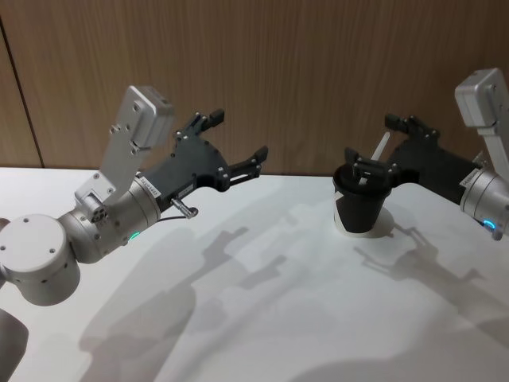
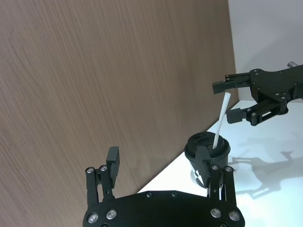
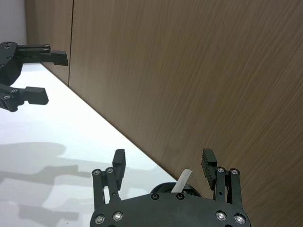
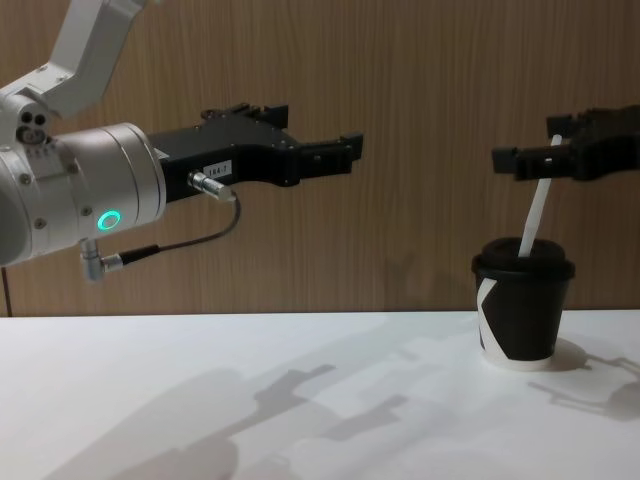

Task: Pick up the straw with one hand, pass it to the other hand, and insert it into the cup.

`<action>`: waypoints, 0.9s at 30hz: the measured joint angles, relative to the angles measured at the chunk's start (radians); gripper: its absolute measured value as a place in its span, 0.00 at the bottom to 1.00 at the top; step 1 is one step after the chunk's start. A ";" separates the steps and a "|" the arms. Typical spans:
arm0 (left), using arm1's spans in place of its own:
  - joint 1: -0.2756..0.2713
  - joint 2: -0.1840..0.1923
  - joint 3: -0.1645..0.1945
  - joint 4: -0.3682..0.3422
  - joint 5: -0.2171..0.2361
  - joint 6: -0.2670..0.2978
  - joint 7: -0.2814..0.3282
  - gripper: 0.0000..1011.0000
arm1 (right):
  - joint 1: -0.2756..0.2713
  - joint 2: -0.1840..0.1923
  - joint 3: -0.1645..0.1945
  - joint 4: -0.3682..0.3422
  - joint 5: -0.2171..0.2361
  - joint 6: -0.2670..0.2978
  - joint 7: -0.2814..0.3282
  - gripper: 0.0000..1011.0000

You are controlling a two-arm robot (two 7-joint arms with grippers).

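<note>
we see the straw [image 4: 533, 218] standing tilted in the lid of the cup [image 4: 523, 313] on the white table [image 4: 250, 400]. our right gripper [image 4: 560, 155] hovers above the cup, fingers spread around the straw's top; our left gripper [image 4: 315, 150] hangs well aside, fingers apart and empty

One straw [image 4: 535, 218], white, standing tilted in the lid. One cup [image 4: 523, 302], black, with one lid and one white angular mark. Two grippers: one left gripper [image 1: 235, 143], jaws apart and holding nothing; one right gripper [image 4: 534, 156], jaws apart around the straw's upper end. Two ring lights, one green on the left wrist and one blue on the right wrist. One thin dark cable [image 4: 185, 243] by the left wrist. One white desk [image 1: 262, 302]. One wood-panelled wall [image 1: 286, 72] behind.
</note>
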State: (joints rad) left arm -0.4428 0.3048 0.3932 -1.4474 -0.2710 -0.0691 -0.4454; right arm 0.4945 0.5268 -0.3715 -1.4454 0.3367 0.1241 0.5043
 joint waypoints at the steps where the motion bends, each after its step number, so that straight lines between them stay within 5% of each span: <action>1: -0.001 0.000 0.000 0.001 0.000 0.000 0.000 0.99 | 0.000 0.000 0.000 0.000 0.000 0.000 0.000 0.99; 27: -0.007 -0.001 0.004 0.008 -0.003 -0.005 -0.006 0.99 | 0.000 0.000 0.000 0.001 0.000 -0.003 -0.002 0.99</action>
State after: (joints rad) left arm -0.4494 0.3034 0.3967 -1.4398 -0.2742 -0.0739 -0.4511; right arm 0.4945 0.5269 -0.3714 -1.4448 0.3367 0.1214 0.5027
